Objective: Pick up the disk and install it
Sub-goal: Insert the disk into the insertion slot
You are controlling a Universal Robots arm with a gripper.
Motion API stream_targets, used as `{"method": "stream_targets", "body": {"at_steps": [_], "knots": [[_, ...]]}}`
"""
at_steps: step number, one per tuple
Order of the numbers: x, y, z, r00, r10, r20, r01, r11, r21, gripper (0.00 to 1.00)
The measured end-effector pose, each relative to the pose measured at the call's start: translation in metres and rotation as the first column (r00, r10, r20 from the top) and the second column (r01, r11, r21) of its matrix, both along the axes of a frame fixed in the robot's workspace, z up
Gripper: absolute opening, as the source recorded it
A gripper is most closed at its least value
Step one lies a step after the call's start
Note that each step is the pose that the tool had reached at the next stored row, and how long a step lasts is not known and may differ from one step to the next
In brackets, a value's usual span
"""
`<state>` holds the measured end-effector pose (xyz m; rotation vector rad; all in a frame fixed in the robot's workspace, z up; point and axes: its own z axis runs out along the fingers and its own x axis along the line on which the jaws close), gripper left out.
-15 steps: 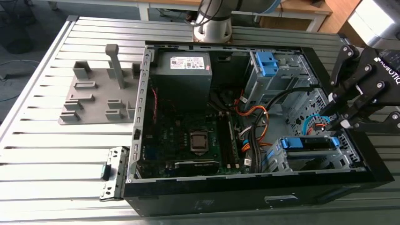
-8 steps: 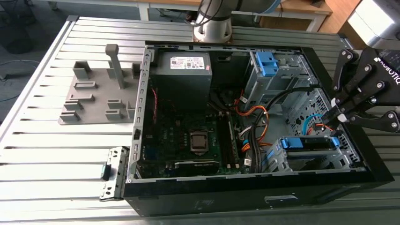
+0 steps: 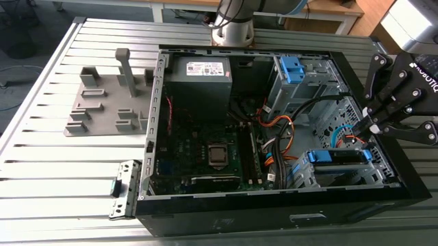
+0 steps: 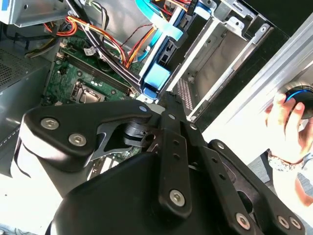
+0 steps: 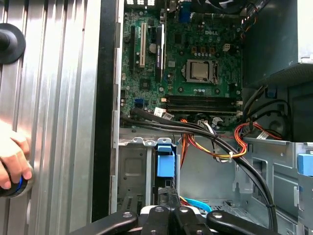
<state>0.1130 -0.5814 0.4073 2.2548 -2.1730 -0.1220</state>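
The disk, in its blue carrier frame, sits in the metal drive cage at the near right corner of the open computer case. My gripper hangs just above the disk's right end with its black fingers pressed together and nothing between them. In the second wrist view the gripper points at the carrier's blue tab. The first wrist view has the same blue tab just beyond the fingertips; the drive's body is hidden under the fingers.
A grey power-supply box and a small blue bracket sit at the back of the case. Black and orange cables cross beside the cage. A grey fixture stands on the slatted table. A person's hand grips a round control.
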Motion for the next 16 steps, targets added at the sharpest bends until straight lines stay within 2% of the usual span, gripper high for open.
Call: {"method": "stream_targets", "body": {"at_steps": [4, 13, 16], "knots": [[0.0053, 0.0000, -0.0068, 1.0000, 0.000, -0.0006, 0.000, 1.0000, -0.0002, 0.11], [0.0379, 0.0006, -0.0219, 1.0000, 0.000, -0.0059, 0.000, 1.0000, -0.0002, 0.11], [0.0423, 0.0008, -0.0272, 1.0000, 0.000, -0.0066, 0.000, 1.0000, -0.0004, 0.11]]}}
